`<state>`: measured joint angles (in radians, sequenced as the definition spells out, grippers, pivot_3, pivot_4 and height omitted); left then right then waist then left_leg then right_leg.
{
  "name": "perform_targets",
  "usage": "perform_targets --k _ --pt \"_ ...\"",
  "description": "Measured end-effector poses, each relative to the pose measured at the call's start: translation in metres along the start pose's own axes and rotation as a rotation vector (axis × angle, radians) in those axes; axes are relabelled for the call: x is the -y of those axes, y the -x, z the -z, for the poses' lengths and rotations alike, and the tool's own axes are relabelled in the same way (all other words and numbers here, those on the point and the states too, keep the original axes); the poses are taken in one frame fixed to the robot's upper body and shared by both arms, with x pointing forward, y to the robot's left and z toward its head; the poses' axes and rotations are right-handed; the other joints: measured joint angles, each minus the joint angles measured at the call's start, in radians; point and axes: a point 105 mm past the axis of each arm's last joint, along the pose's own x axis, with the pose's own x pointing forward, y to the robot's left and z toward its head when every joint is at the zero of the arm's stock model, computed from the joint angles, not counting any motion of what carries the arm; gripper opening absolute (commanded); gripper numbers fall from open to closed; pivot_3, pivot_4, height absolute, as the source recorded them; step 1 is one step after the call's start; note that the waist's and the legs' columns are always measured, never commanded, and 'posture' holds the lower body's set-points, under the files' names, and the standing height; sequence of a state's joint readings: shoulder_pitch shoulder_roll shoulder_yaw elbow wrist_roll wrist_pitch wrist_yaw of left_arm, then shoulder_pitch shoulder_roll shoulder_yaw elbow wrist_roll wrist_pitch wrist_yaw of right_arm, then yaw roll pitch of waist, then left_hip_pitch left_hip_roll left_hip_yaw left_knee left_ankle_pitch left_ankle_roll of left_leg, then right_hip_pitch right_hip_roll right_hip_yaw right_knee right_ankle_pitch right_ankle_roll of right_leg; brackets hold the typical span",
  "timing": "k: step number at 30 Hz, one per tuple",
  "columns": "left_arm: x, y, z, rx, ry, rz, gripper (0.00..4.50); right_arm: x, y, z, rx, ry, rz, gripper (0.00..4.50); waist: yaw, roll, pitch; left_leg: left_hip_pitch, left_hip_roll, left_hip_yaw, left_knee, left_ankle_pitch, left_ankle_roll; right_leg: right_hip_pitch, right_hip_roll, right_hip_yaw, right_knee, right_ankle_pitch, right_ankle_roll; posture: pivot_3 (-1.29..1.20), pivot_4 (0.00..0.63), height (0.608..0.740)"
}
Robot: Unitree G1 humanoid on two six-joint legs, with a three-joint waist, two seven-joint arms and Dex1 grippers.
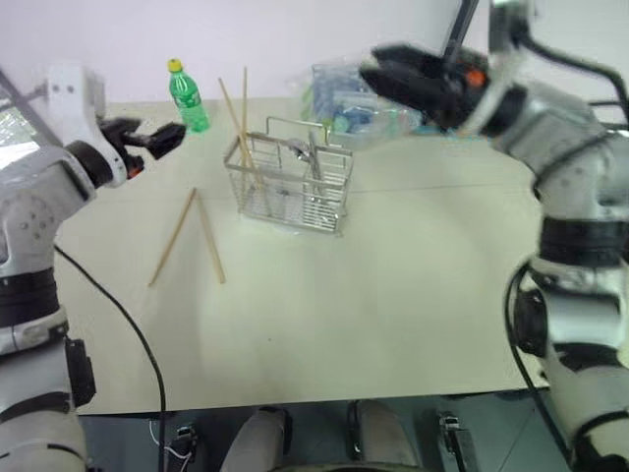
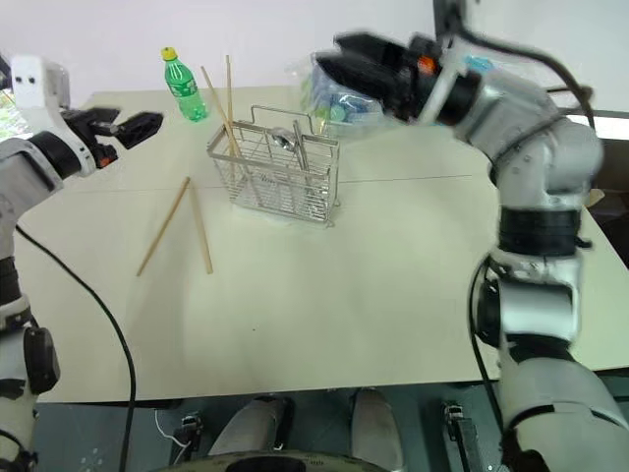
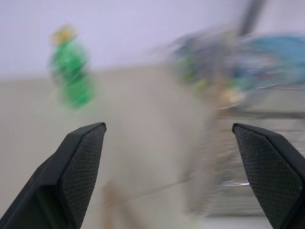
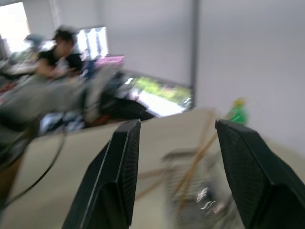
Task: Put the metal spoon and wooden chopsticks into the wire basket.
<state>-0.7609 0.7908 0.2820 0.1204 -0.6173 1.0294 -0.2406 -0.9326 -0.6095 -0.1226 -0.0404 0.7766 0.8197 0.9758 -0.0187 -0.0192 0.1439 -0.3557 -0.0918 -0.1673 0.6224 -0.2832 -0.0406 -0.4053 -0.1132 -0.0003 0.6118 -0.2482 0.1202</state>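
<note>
The wire basket (image 2: pixel 276 175) stands on the worktop (image 2: pixel 344 295), two wooden chopsticks (image 2: pixel 222 103) upright inside. The metal spoon (image 2: pixel 298 146) inside is hard to make out. Two loose chopsticks (image 2: pixel 177 226) lie at its 8 o'clock. The left gripper (image 1: pixel 162 138) fingers are wide; the right gripper (image 2: pixel 339 59) is blurred, fingers parted, empty.

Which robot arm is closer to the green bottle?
Left. The left tool hovers open just beside the green bottle, on the table's left side. The right tool is up in the air past the wire basket, farther from the bottle.
</note>
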Motion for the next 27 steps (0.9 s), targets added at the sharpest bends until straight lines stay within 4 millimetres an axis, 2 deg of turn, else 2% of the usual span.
perform_targets --k 4,6,9,12,18,24,27 --pt "-0.01 -0.017 0.042 -0.216 -0.021 -0.058 4.5 -0.035 0.009 0.041 -0.114 -0.101 -0.094 2.53 0.006 0.0 0.0 -0.001 0.0 0.0 0.004 0.0 0.0 -0.001 0.0 0.0 0.001 0.0 0.0 0.0 0.15 0.725" --pt "-0.014 -0.025 0.06 -0.307 -0.026 -0.057 4.5 -0.048 0.009 0.052 -0.14 -0.132 -0.112 2.53 0.007 0.0 0.0 -0.001 0.0 0.0 0.004 0.0 0.0 -0.001 0.0 0.0 0.001 0.0 0.0 0.0 0.15 0.725" --pt "-0.013 -0.035 0.089 -0.417 -0.016 -0.033 4.5 -0.055 0.004 0.052 -0.131 -0.141 -0.104 2.53 0.008 -0.001 0.0 -0.001 0.0 0.0 0.005 0.0 0.0 -0.001 -0.001 0.0 0.001 0.0 0.0 0.0 0.15 0.725" --pt "-0.013 -0.043 0.108 -0.48 -0.007 -0.021 4.5 -0.057 0.001 0.053 -0.119 -0.156 -0.081 2.53 0.008 -0.002 0.0 -0.002 0.0 -0.001 0.005 0.0 0.0 -0.002 -0.001 0.0 0.001 0.0 0.0 0.0 0.15 0.725" --pt "-0.018 -0.055 0.121 -0.52 -0.049 -0.043 4.5 -0.06 0.01 0.063 -0.136 -0.193 -0.026 2.53 0.01 -0.003 -0.001 -0.003 -0.001 0.0 0.005 0.0 0.0 -0.002 -0.002 0.0 0.001 0.0 0.0 0.0 0.15 0.725" --pt "-0.018 -0.061 0.121 -0.533 -0.073 -0.039 4.5 -0.068 0.022 0.071 -0.208 -0.199 -0.026 2.53 0.01 -0.004 -0.001 -0.001 -0.001 0.0 0.005 -0.001 0.001 0.0 -0.002 0.0 0.001 0.0 0.0 0.0 0.15 0.725" --pt "-0.018 -0.062 0.121 -0.536 -0.086 -0.035 3.59 -0.068 0.023 0.072 -0.212 -0.199 -0.021 2.58 0.01 -0.004 -0.001 -0.001 -0.001 0.0 0.006 -0.001 0.001 0.0 -0.002 -0.001 0.001 0.0 0.0 0.0 0.15 0.725"
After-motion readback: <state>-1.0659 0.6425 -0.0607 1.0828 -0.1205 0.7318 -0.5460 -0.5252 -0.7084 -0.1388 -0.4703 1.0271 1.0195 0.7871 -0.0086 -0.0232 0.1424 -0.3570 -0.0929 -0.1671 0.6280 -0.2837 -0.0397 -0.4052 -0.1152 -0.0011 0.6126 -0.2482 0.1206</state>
